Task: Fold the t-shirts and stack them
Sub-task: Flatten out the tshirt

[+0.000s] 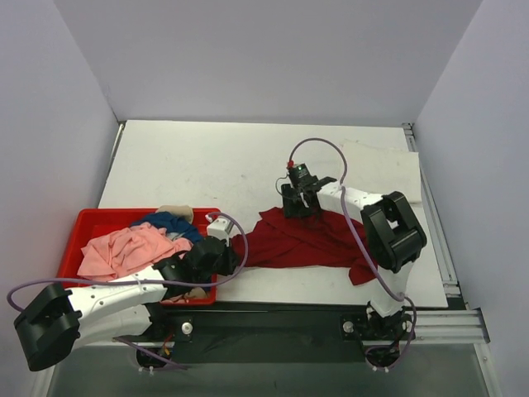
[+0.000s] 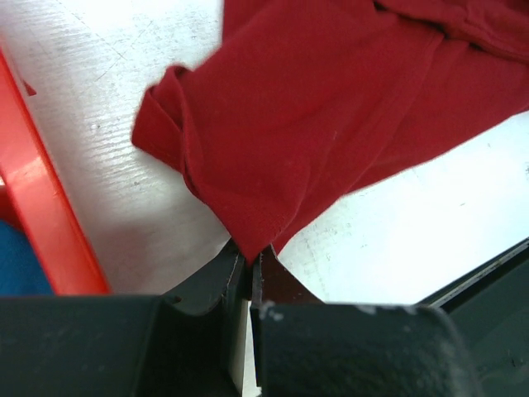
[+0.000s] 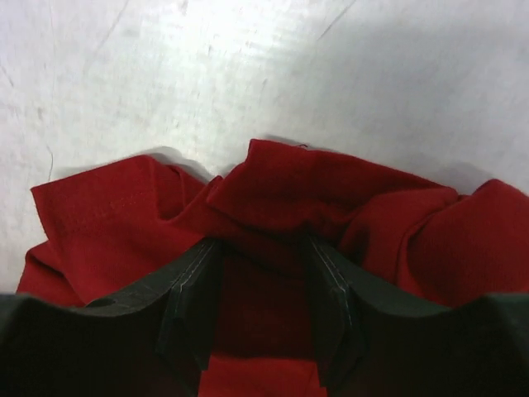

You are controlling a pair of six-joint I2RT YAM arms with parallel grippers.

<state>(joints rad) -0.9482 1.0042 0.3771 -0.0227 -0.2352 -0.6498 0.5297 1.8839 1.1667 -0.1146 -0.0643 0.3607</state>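
The dark red t-shirt (image 1: pixel 310 240) lies crumpled on the white table, right of the middle. My left gripper (image 1: pixel 229 250) is shut on its left corner, next to the bin; in the left wrist view the cloth (image 2: pixel 331 107) runs to a point pinched in the gripper (image 2: pixel 250 263). My right gripper (image 1: pixel 298 206) is at the shirt's far edge. In the right wrist view the gripper (image 3: pixel 260 248) is open, its jaws apart with a bunched fold of the shirt (image 3: pixel 289 182) between them. Pink (image 1: pixel 124 248), blue (image 1: pixel 175 223) and beige (image 1: pixel 175 212) t-shirts lie heaped in the bin.
The red plastic bin (image 1: pixel 91 217) stands at the near left of the table (image 1: pixel 207 157); its wall shows in the left wrist view (image 2: pixel 41 231). A black rail (image 1: pixel 289 308) runs along the table's front edge. Grey walls enclose the table on three sides.
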